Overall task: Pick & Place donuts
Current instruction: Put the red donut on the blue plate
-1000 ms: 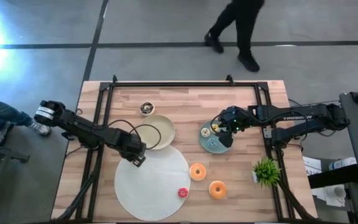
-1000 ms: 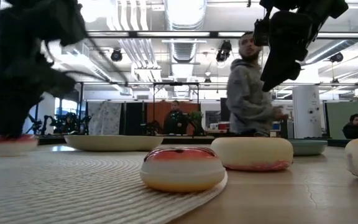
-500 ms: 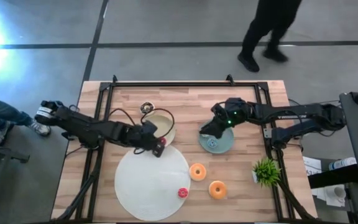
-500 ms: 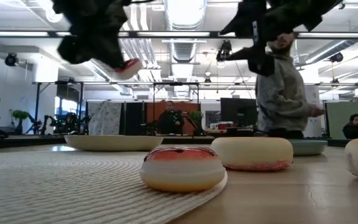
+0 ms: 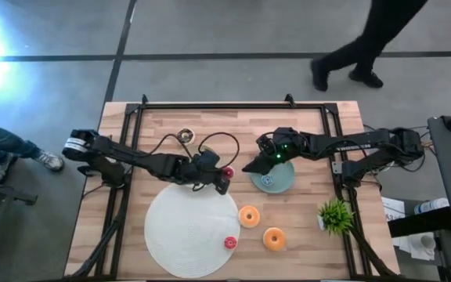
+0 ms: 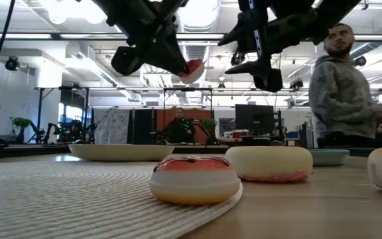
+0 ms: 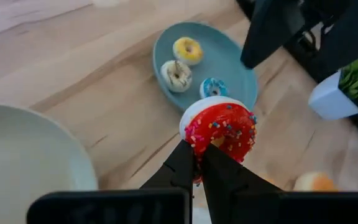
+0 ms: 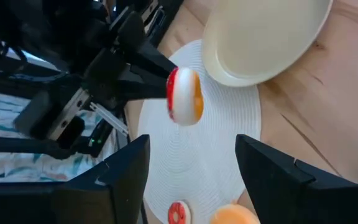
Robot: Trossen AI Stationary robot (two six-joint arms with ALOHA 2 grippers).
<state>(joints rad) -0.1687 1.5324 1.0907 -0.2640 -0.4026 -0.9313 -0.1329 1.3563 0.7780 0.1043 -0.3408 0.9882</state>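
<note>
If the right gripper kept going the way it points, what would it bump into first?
Probably the red donut held by the left gripper. The right gripper, open, aims at it across a gap; depth is unclear.

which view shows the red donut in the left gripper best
The left wrist view: the red donut fills the centre, sprinkles and hole plain, pinched in the left gripper. The high view shows only a small red dot. The low view shows it from the side, overhead. The right wrist view shows it edge-on.
</note>
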